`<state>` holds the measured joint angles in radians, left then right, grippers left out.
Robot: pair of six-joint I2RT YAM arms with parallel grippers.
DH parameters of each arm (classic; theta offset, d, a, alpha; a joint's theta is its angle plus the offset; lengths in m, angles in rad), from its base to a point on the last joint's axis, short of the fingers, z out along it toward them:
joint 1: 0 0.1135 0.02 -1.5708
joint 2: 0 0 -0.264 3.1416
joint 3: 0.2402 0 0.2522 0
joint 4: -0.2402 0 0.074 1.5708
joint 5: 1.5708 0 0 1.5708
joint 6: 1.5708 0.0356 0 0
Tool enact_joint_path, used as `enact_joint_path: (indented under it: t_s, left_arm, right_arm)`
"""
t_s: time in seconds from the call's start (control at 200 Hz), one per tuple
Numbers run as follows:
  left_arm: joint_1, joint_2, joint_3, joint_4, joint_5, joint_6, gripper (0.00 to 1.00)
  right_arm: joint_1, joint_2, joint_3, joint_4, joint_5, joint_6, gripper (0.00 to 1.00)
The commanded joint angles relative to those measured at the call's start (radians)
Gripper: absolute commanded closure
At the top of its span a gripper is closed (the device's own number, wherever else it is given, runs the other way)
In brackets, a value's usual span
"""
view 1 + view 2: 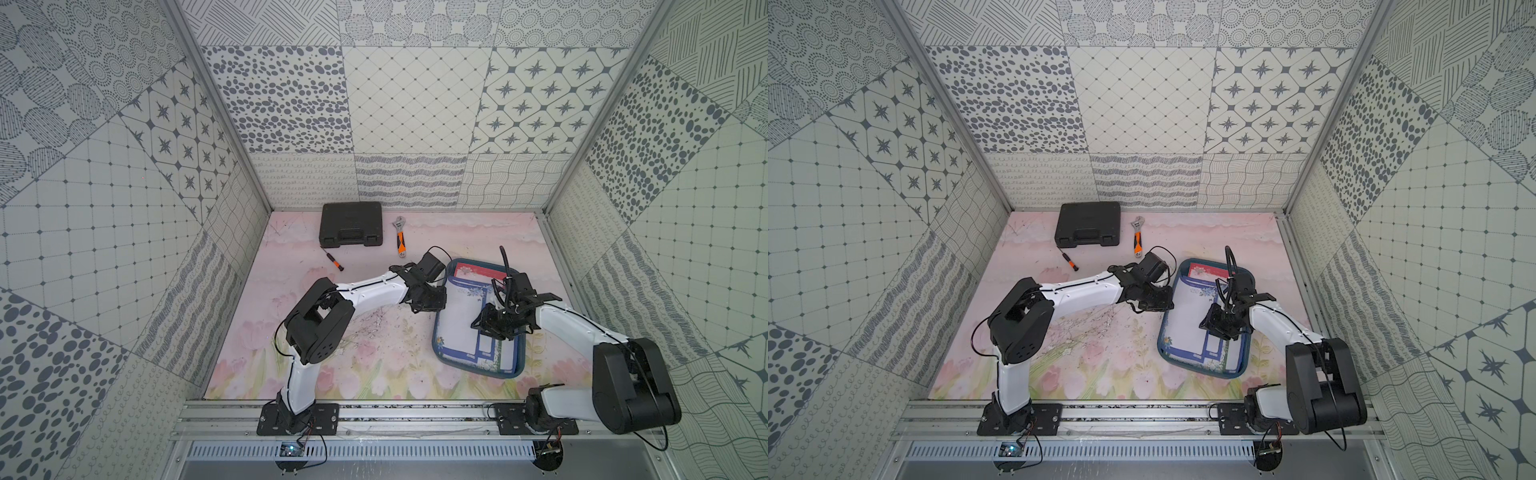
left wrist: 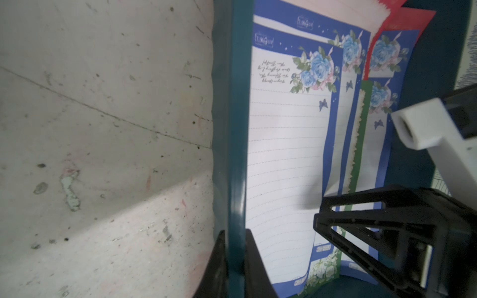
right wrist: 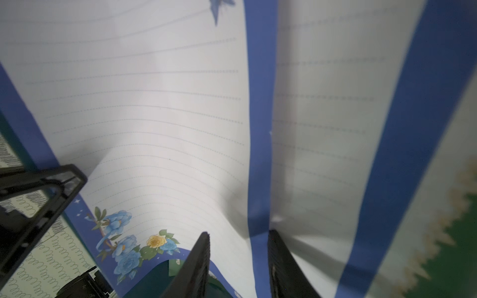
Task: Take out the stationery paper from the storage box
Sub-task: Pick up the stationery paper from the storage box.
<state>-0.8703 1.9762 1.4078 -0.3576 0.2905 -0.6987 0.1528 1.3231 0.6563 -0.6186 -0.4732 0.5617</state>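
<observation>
barely begun, i judge: the stationery paper [image 1: 457,324] lies fanned inside the storage box [image 2: 229,129], none on the counter [image 1: 374,357], while the left claw [image 2: 235,232] pinches the box's wall and the right claw [image 3: 238,232], part spread, straddles the top sheet's [image 3: 154,116] raised blue edge.

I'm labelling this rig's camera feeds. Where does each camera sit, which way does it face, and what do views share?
Both top views: high overhead on the robot's side, looking down toward the back wall; left arm and right arm show whole, reaching the storage box.
Right wrist: on the right arm, facing the stationery paper; the right gripper straddles a sheet's blue edge.
Left wrist: on the left arm, looking along the box's wall; the left gripper clamps it.
Shared: each wrist view catches the opposite gripper.
</observation>
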Motion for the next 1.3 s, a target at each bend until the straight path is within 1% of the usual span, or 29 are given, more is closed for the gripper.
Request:
enact_joint_path:
  t_s: [0.0, 0.14, 0.25, 0.38, 0.545, 0.735, 0.83, 0.905, 0.945, 1.121, 1.211, 1.296]
  left_arm:
    - [-0.008, 0.013, 0.013, 0.001, 0.055, 0.015, 0.91]
    - [-0.007, 0.01, 0.013, 0.001, 0.054, 0.015, 0.91]
    - [-0.008, 0.01, 0.013, 0.0, 0.059, 0.012, 0.92]
    - [-0.01, 0.009, 0.014, -0.003, 0.061, 0.011, 0.92]
    - [-0.013, 0.01, 0.014, -0.003, 0.061, 0.006, 0.92]
    - [-0.016, 0.003, 0.016, -0.004, 0.067, 0.004, 0.91]
    - [-0.016, -0.006, 0.016, -0.006, 0.066, 0.005, 0.85]
    - [-0.016, -0.015, 0.019, -0.007, 0.062, 0.009, 0.78]
    - [-0.016, -0.021, 0.019, -0.009, 0.056, 0.011, 0.74]
    - [-0.016, -0.046, 0.022, -0.009, 0.028, 0.02, 0.58]
    - [-0.016, -0.066, 0.022, -0.007, 0.016, 0.028, 0.51]
    - [-0.016, -0.093, 0.022, -0.006, -0.003, 0.044, 0.48]
  right_arm:
    - [-0.009, -0.056, -0.007, 0.036, -0.032, 0.016, 0.61]
    - [-0.018, -0.08, -0.009, 0.05, -0.07, 0.023, 0.61]
    - [-0.021, -0.077, -0.016, 0.074, -0.12, 0.028, 0.62]
    - [-0.022, -0.071, -0.02, 0.09, -0.149, 0.039, 0.62]
    - [-0.025, -0.063, -0.008, 0.078, -0.137, 0.028, 0.62]
    - [-0.027, -0.022, 0.016, 0.027, -0.051, 0.016, 0.66]
    - [-0.028, 0.0, 0.021, 0.023, -0.056, 0.014, 0.69]
    - [-0.027, 0.001, 0.027, 0.015, -0.053, 0.014, 0.74]
    - [-0.028, -0.005, 0.034, 0.002, -0.039, 0.01, 0.78]
    - [-0.029, -0.045, 0.079, -0.077, 0.031, -0.016, 0.85]
    - [-0.029, -0.069, 0.107, -0.127, 0.059, -0.034, 0.9]
    - [-0.029, -0.097, 0.14, -0.18, 0.08, -0.048, 0.97]
